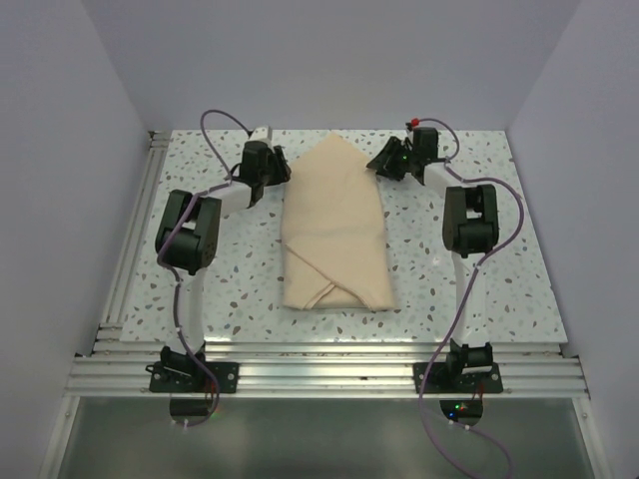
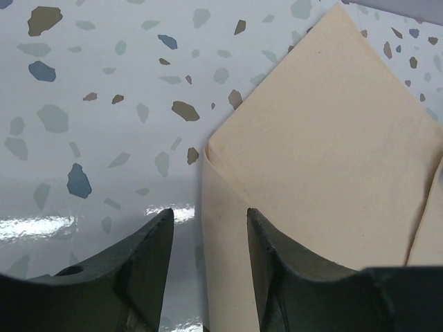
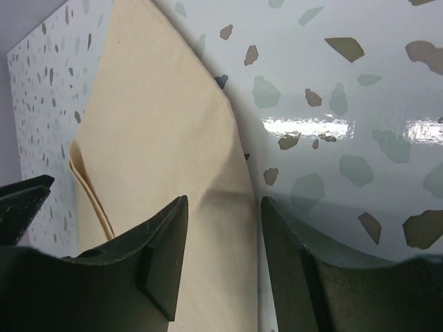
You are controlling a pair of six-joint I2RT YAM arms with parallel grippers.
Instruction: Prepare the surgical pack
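- My left gripper [image 2: 208, 218] sits closest, at the bottom of its wrist view. Its two dark, matte fingers [image 2: 138, 270] have curved inner faces, and they stand apart with nothing clamped between them.
- Just past them runs the left edge of the surgical pack [image 2: 332, 152]. One finger hangs over the cloth, the other over the bare table [image 2: 104, 138].
- My right gripper [image 3: 223, 204] is likewise spread and pinches nothing. The pack's right edge passes under its gap.
- The pack is plain tan cloth, soft and matte, lightly creased, with stacked layers showing at a folded edge.
- The table is glossy white, flecked with grey, blue and brown chips, and it mirrors a strip of light.
- From above, the pack lies mid-table between my arms. Its near end is squared with crossing diagonal flaps, and its far end tapers to a point. My grippers flank it just below that point, one on each side.
- The folds are closed, so whatever is inside is hidden.
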